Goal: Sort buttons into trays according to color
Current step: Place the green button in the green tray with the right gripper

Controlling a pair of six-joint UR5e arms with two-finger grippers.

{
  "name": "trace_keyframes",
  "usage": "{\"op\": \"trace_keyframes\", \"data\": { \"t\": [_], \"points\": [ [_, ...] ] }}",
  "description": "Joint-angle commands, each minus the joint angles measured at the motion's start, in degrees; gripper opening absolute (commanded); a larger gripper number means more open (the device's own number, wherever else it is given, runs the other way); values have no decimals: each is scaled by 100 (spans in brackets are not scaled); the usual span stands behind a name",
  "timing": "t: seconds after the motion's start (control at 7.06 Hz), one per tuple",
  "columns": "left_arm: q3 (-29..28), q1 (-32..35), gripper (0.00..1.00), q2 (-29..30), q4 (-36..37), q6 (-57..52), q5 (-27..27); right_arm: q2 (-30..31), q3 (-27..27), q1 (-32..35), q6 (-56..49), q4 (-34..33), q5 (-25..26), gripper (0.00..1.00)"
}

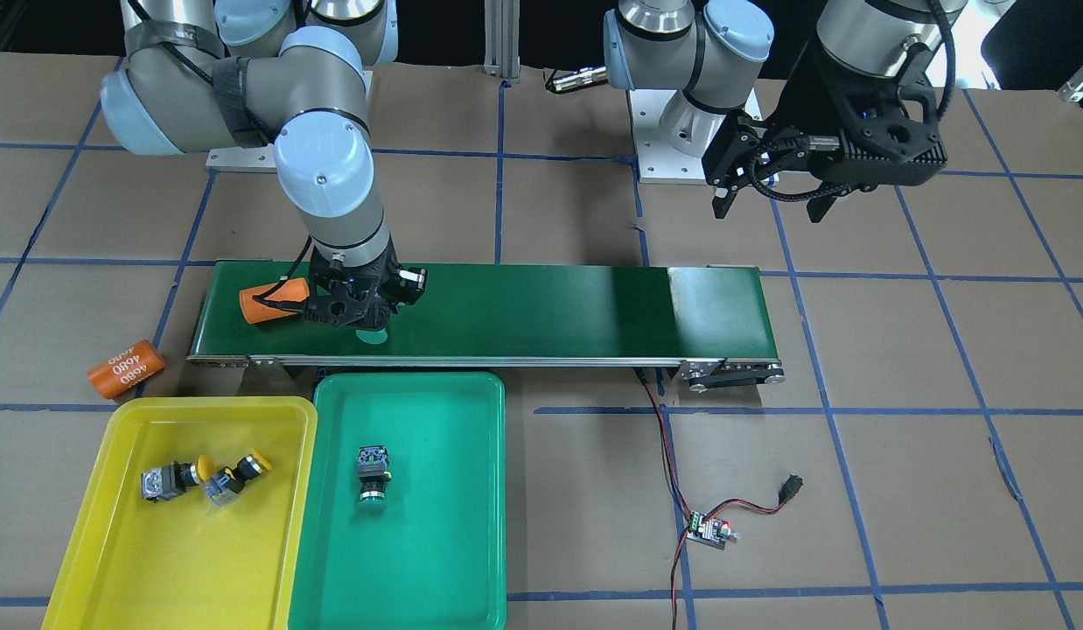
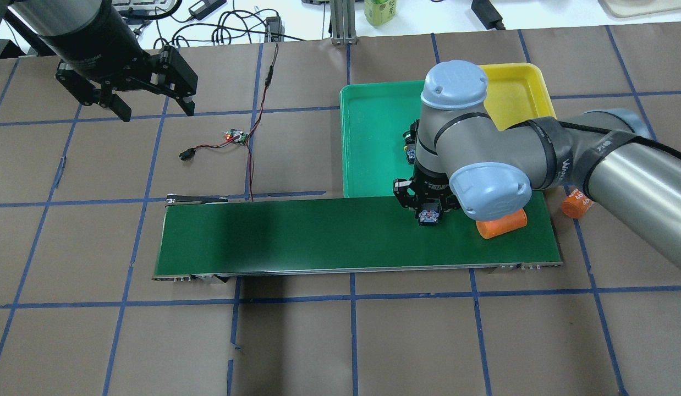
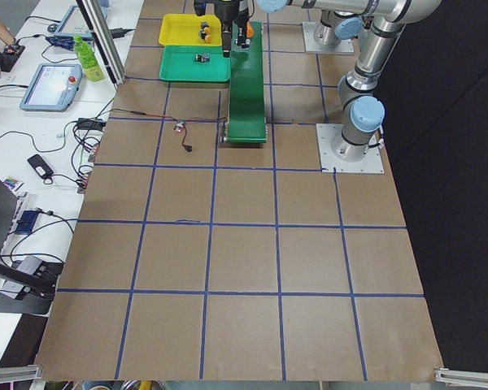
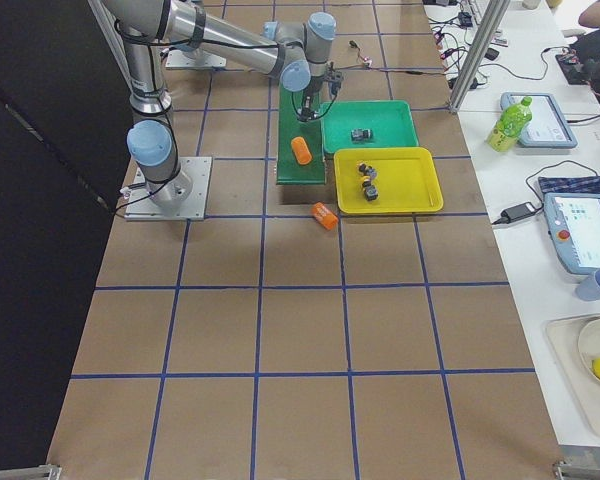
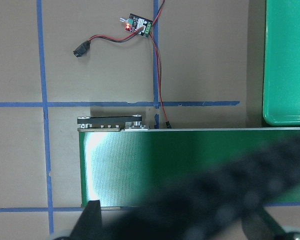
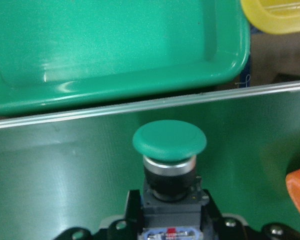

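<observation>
Green button (image 6: 169,139), body mostly hidden by the right gripper (image 1: 364,317) clamped around it, cap poking past the fingertips, over the conveyor belt (image 1: 550,306) near the green tray (image 1: 436,560); left gripper (image 2: 156,113) spread apart.

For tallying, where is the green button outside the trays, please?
Front view, left: the right end effector holds the button over the belt, beside an orange cylinder.

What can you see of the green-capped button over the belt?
The green button has a smooth round mushroom cap, a shiny metal ring, a black neck and a grey blocky body. The right hand clamps the body from both sides. Its cap points toward the green tray, over the dark green belt; whether it touches the belt is unclear.
</observation>
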State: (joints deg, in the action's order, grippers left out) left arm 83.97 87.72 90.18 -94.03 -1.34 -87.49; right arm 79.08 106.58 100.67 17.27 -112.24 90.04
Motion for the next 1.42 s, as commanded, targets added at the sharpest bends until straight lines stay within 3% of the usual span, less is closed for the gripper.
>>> {"op": "trace_keyframes", "data": {
  "t": [0.0, 0.14, 0.42, 0.57, 0.71, 0.99, 1.27],
  "points": [
    [-30, 0, 100, 43, 16, 11, 21, -564, -1186, -73, -5, -96, -13, 0],
    [-21, 0, 100, 0, 16, 2, 21, -1099, -1688, -74, -5, -226, -39, 0],
    [-39, 0, 100, 0, 16, 11, 39, -1902, -1843, 267, -49, -1235, -5, 0],
    [-30, 0, 100, -18, 7, 11, 39, -1931, -1834, 252, -110, -1247, -13, 14],
    [-30, 0, 100, -27, 7, 11, 48, -1940, -1790, 165, -136, -1186, -39, 99],
    [-57, 0, 100, -35, 7, 11, 48, -1652, -1790, 76, -136, -854, -39, 100],
    [-57, 0, 100, -44, 7, 11, 48, -872, -1790, -12, -136, 145, -4, 100]
  ]
}}
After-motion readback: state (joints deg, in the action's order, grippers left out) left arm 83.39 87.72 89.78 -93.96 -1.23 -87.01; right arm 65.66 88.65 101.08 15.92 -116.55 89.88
